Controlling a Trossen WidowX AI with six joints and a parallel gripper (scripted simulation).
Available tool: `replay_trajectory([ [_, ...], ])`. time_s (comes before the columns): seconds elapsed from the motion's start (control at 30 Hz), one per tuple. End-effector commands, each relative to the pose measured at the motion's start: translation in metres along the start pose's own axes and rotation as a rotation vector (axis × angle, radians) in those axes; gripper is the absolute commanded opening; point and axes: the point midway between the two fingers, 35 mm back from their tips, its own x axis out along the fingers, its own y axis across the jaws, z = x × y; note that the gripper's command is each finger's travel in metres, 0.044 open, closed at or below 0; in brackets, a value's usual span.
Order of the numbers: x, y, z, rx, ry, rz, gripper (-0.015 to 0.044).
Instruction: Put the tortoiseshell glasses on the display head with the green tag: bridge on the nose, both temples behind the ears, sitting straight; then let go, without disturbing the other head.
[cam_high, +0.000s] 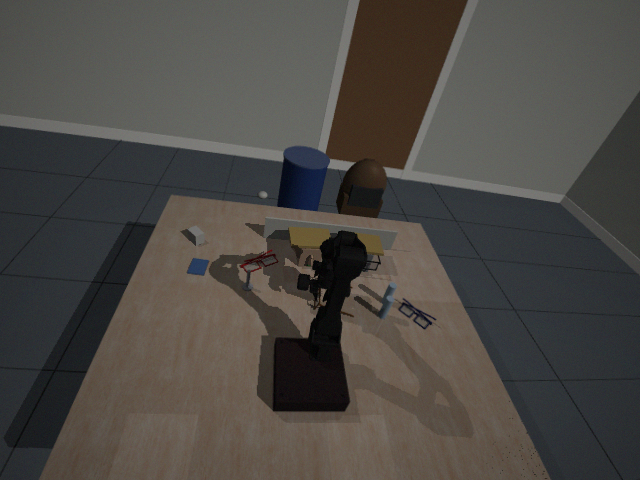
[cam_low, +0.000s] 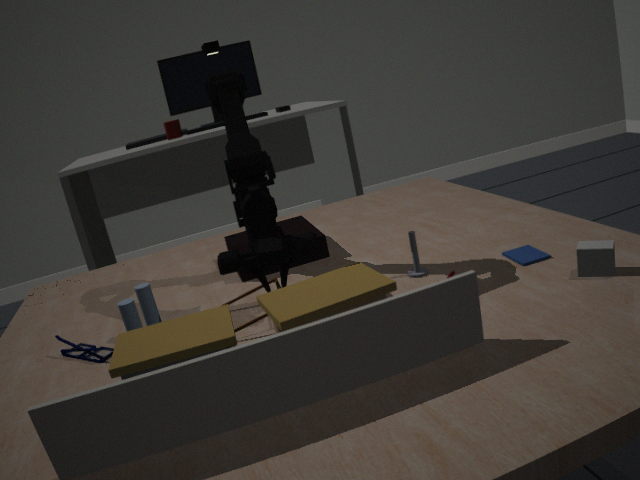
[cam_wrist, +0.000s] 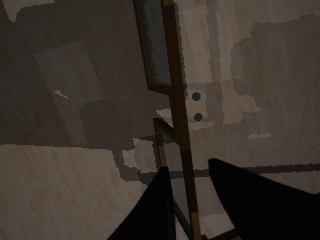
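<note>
The tortoiseshell glasses (cam_high: 347, 313) (cam_low: 244, 296) (cam_wrist: 177, 102) are a brown frame with clear lenses; in the wrist view the frame runs steeply past the fingertips, with two dark dots beside the bridge. My gripper (cam_low: 276, 288) (cam_wrist: 188, 170) points down over them. Its fingers stand apart, one on each side of the frame's lower end, with a gap visible. In the top view the arm hides the fingertips. A small green patch (cam_high: 308, 263) shows below the left yellow panel; the display heads cannot be made out clearly.
Two yellow panels (cam_high: 310, 237) (cam_low: 173, 338) stand before a long pale board (cam_high: 382, 235) (cam_low: 330, 346). Red glasses (cam_high: 268, 261) lie near a grey post (cam_high: 248, 279) (cam_low: 414, 253). Light-blue cylinders (cam_high: 385, 308) (cam_low: 147, 304) stand beside blue glasses (cam_high: 421, 321) (cam_low: 85, 352). Dark glasses (cam_high: 373, 267) show below the right panel.
</note>
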Motion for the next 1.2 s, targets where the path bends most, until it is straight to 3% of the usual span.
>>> replay_trajectory([
  [0.0, 0.000, 0.000, 0.000, 0.000, -0.001, 0.000, 0.0087],
  [0.43, 0.000, 0.000, 0.000, 0.000, -0.001, 0.000, 0.0000],
  [0.67, -0.003, 0.000, 0.001, 0.000, 0.000, 0.000, 0.0000],
  [1.17, -0.085, -0.001, 0.004, -0.002, 0.002, 0.005, 0.0000],
])
